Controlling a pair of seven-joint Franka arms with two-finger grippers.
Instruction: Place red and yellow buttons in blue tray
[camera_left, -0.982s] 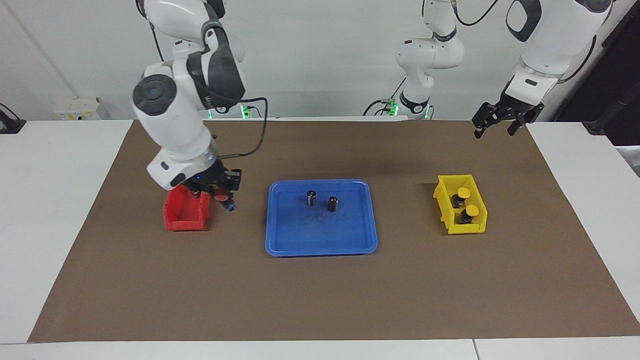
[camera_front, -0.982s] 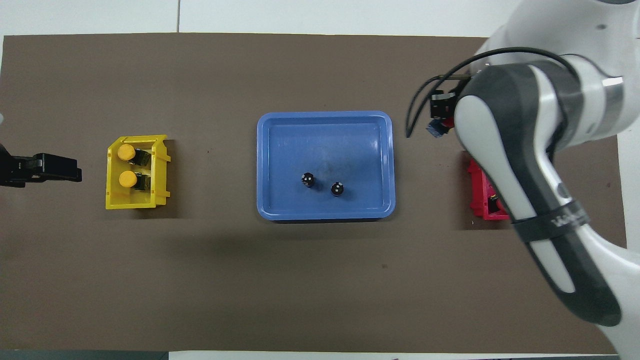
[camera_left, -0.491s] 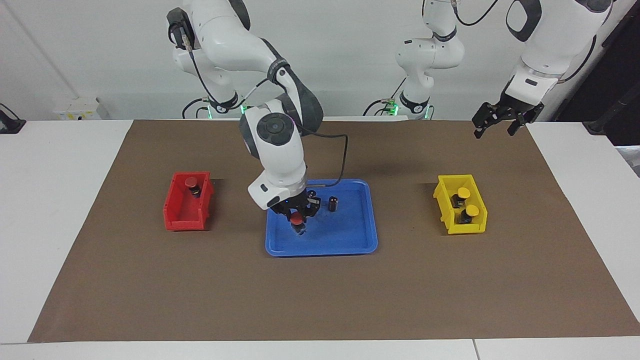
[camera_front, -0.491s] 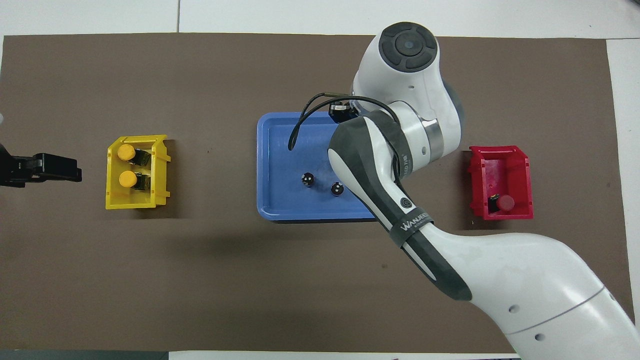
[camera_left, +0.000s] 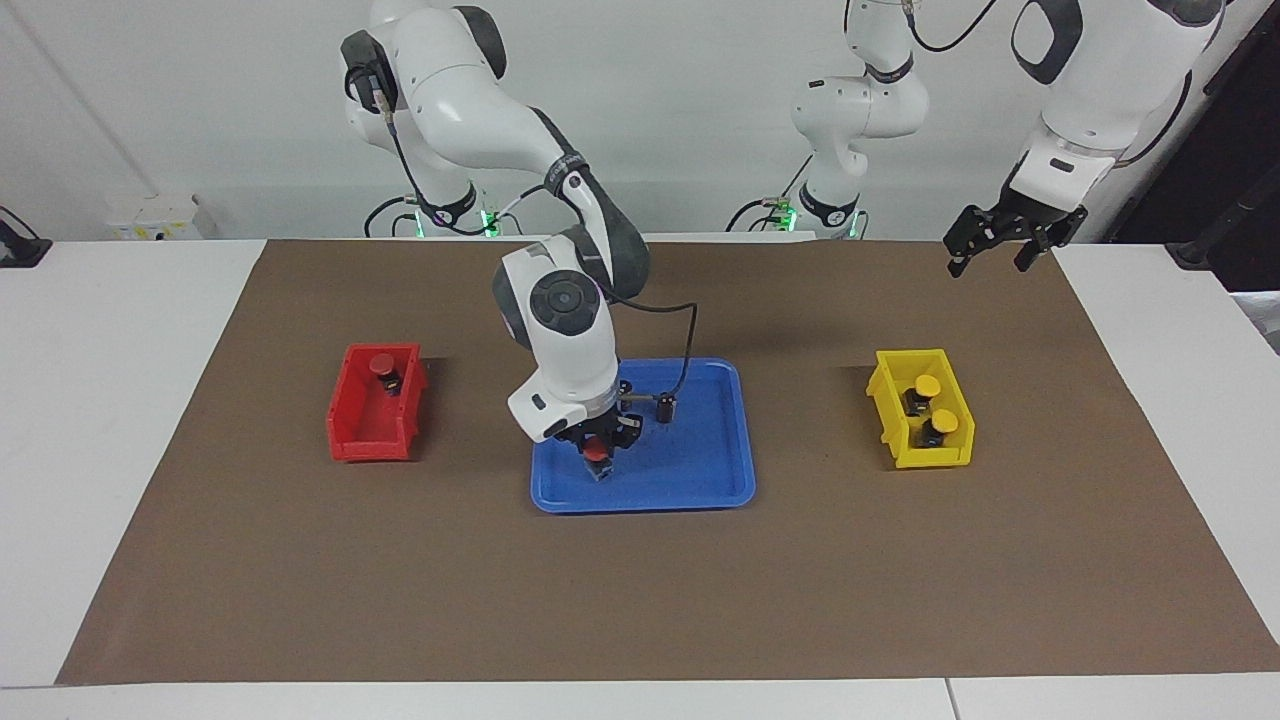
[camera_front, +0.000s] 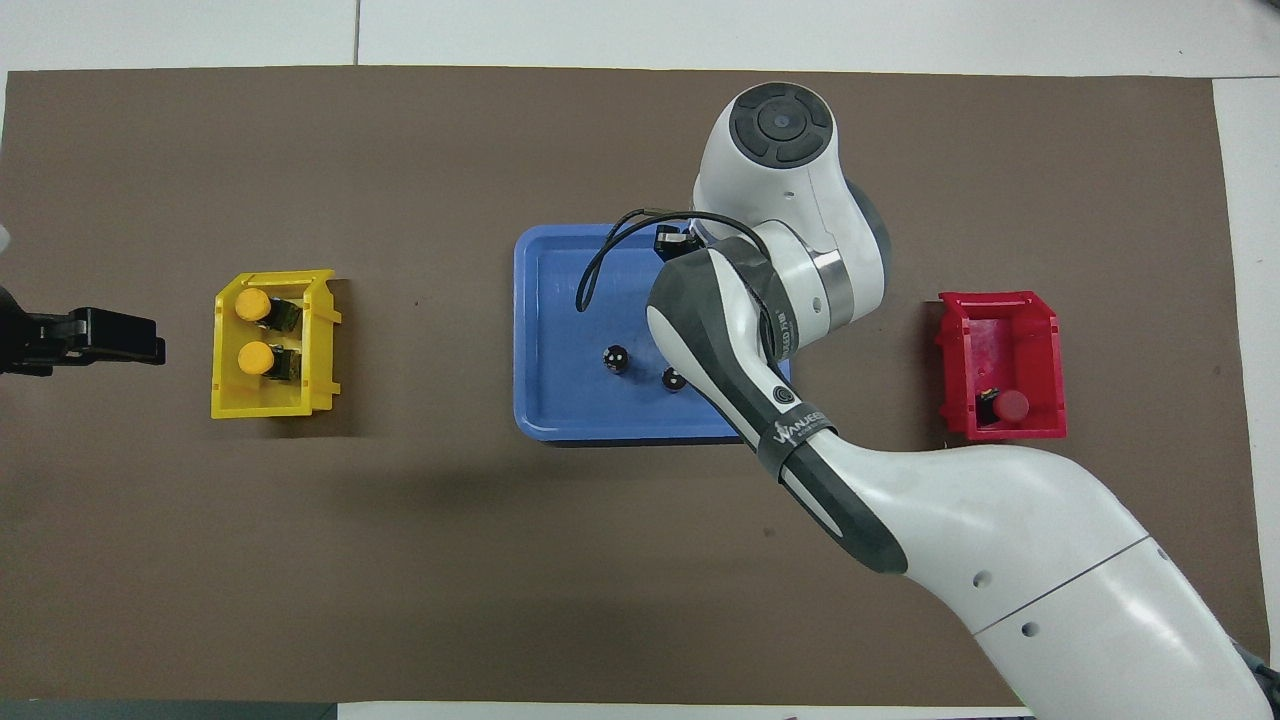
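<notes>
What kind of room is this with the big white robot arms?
Probably a robot lab or test room. Two white robot arms stand at a white table covered by a brown paper mat, with a shallow blue plastic tray and cables by the plain wall.

You see one red button (camera_left: 596, 449) low over the blue tray (camera_left: 700, 470); another (camera_left: 382, 366) sits in its bin, two yellow buttons (camera_left: 928, 387) in theirs.

Glossy plastic blue tray (camera_left: 715, 470), matt mat (camera_left: 640, 600)
</notes>
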